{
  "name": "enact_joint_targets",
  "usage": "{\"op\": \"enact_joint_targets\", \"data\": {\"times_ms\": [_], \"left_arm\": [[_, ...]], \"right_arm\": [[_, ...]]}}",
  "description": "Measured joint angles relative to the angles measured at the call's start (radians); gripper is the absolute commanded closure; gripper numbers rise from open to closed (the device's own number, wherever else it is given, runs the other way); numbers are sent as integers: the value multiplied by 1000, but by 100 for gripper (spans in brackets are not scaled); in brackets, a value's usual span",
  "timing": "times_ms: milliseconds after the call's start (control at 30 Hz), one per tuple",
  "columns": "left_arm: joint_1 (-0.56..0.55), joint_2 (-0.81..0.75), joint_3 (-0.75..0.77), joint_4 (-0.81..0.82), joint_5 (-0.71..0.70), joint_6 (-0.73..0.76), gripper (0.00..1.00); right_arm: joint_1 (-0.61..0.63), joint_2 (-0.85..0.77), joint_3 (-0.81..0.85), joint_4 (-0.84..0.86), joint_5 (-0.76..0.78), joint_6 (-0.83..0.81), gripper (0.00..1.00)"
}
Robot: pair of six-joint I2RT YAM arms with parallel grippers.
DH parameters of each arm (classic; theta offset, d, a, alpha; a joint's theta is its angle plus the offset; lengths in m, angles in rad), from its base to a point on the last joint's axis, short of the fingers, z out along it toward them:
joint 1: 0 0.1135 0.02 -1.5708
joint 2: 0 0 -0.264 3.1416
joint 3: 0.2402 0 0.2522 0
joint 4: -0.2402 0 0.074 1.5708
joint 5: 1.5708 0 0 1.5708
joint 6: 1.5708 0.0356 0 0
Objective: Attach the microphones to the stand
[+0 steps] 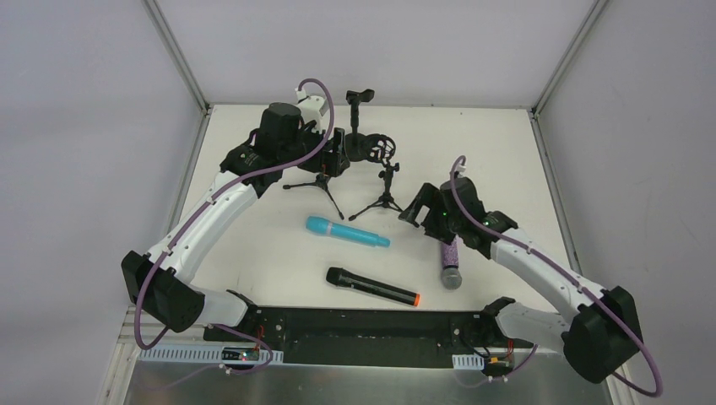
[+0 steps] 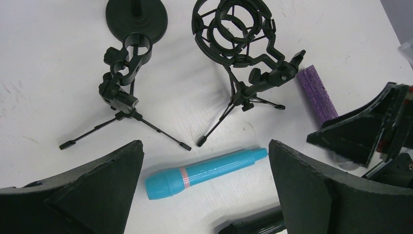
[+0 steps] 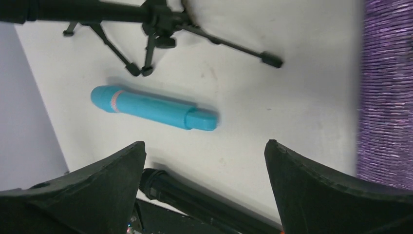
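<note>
Turquoise microphone (image 1: 347, 231) lies mid-desk, black microphone (image 1: 372, 287) nearer the near edge, purple microphone (image 1: 450, 266) toward the right edge; our left gripper (image 1: 335, 156) and right gripper (image 1: 420, 207) both gape empty.

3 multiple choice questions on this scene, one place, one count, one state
1. Where is the turquoise microphone?
A. clipped on a tripod
B. on the table, between the tripods and the black microphone
C. held in the air
2. How many microphones lie on the table?
A. one
B. two
C. three
3. The left end effector is
A. open, empty
B. shut on a tripod
C. shut on a microphone
1 B: it lies flat there. 2 C: the purple microphone lies loose too. 3 A: fingers wide apart, gripping nothing.
</note>
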Motion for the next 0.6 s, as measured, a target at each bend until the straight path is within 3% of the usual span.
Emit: {"op": "enact_joint_targets", "data": {"times_ms": [333, 600], "left_arm": [[-12, 0, -7, 7, 0, 0, 0], [-13, 0, -9, 7, 1, 0, 0]], "right_arm": [[-192, -124, 0, -225, 153, -137, 7], [-259, 32, 5, -307, 186, -193, 12]]}}
